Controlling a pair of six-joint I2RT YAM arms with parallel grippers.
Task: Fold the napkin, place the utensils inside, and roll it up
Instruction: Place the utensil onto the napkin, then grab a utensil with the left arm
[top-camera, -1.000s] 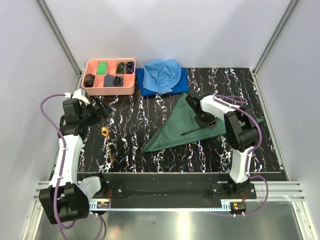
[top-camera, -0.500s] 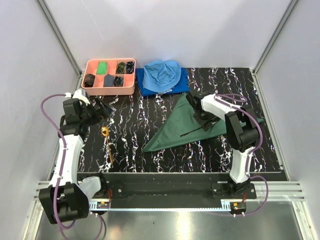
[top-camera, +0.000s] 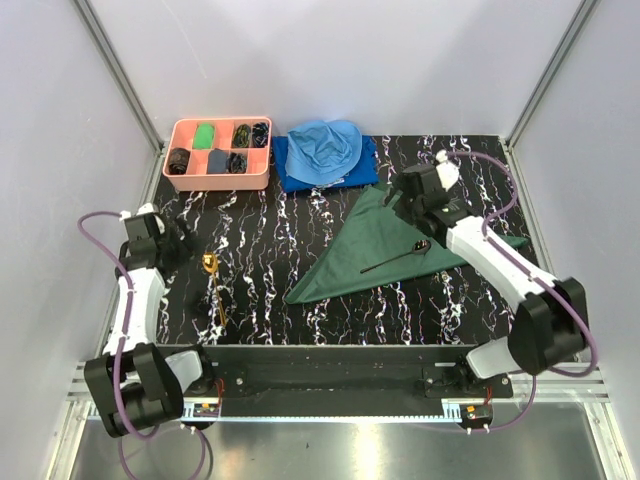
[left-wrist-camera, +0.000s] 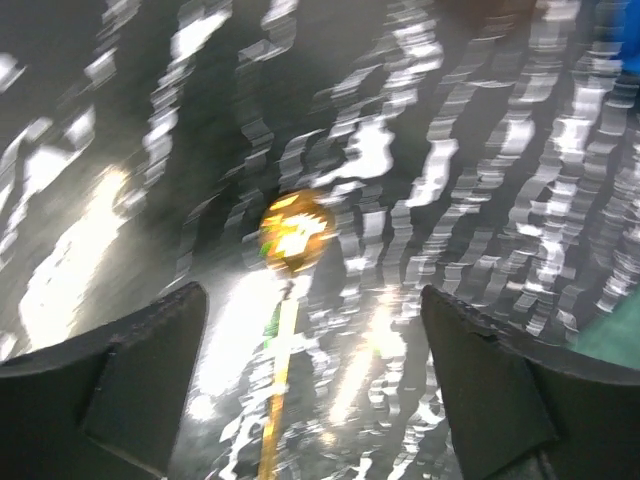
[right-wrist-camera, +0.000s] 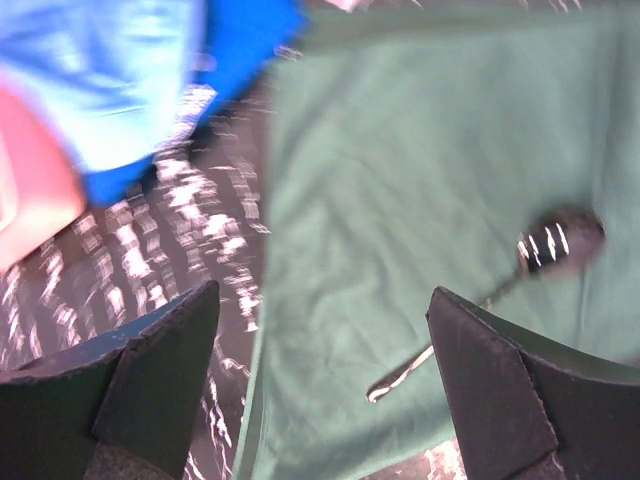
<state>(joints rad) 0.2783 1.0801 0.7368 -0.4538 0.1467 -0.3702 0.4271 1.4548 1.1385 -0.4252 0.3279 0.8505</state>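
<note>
The right gripper (right-wrist-camera: 325, 292) is hanging above the napkin (top-camera: 365, 245) with its fingers spread wide and nothing between them. A second ago it was sitting low on the cloth beside the other utensil (top-camera: 398, 258). Now the right arm is reaching in from further right, with its wrist raised near the napkin's far corner. The napkin is lying where it was, folded into a triangle on the right half of the tabletop (top-camera: 300, 230). The other utensil is resting across it, bowl toward the right, in the same place as before.

The left gripper (left-wrist-camera: 312, 295) is also gaping open and holding nothing. It is looking down at the gold spoon (left-wrist-camera: 291, 236), which is lying on the bare tabletop well left of the napkin, its handle pointing toward the near edge. Compared with the earlier frames, the left arm is sitting nearer the front edge and lower on the left side. The gold spoon itself is showing no shift.

Along the far edge, the pink tray (top-camera: 215, 184), the light blue cloth (top-camera: 325, 148) and the royal-blue cloth (top-camera: 290, 178) under it are lying as before.
</note>
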